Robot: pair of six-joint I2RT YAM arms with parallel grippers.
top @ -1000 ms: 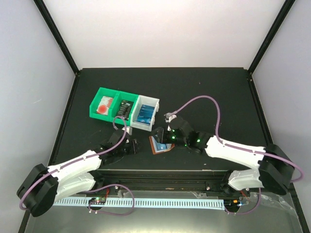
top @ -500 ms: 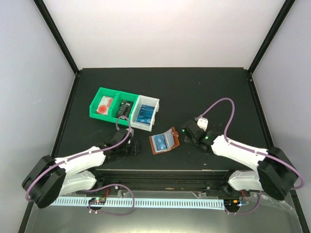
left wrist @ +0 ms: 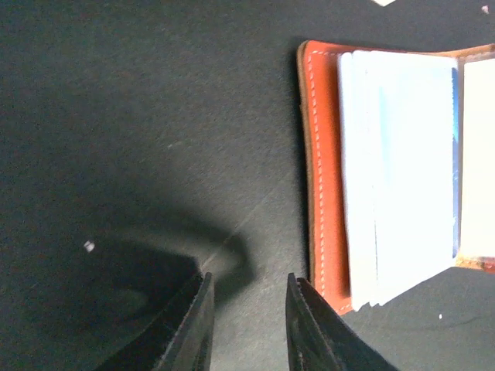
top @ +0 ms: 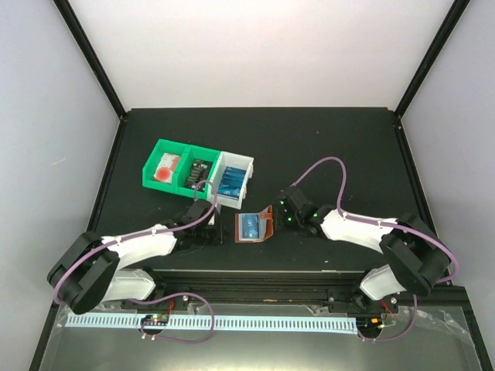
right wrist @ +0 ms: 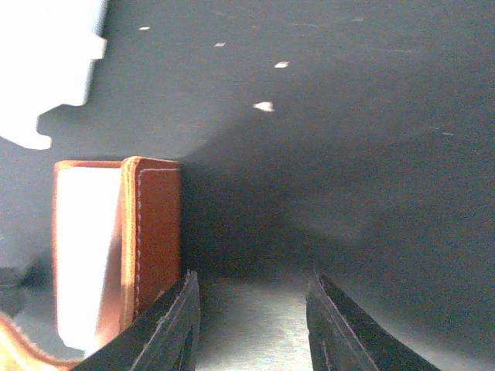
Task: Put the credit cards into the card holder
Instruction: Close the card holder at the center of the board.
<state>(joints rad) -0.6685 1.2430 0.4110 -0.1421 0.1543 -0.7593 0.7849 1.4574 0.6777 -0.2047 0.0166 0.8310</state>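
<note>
Black tabletop point(top: 325, 147) w/ pale walls round it, seen from the top cam. Card holder point(top: 254, 226) lies opened near the front edge, bluish inner face up, brown flap on its right side. Left gripper point(top: 207, 233) sits just left of the holder, right gripper point(top: 283, 217) just right of it, neither touching it as far as this view shows. Behind and left of the holder: white bin point(top: 242, 167) w/ blue card point(top: 230, 182) inside, then green bin point(top: 179, 148) further left w/ black card point(top: 199, 173) in its near compartment and red/white card point(top: 165, 167) in its far one. Left wrist cam: left gripper point(left wrist: 244, 325) has its fingers a narrow gap apart, nothing between them, tips low over bare table. The card holder point(left wrist: 321, 193) is up and right of them, apart, w/ an orange stitched edge and washed-out clear pockets. Right wrist cam: right gripper point(right wrist: 251, 325) fingers spread wider, nothing gripped. The card holder point(right wrist: 155, 232) is just outside the left-hand finger, close against it; contact can't be told. A corner of the white bin point(right wrist: 46, 54) sits beyond the holder.
</note>
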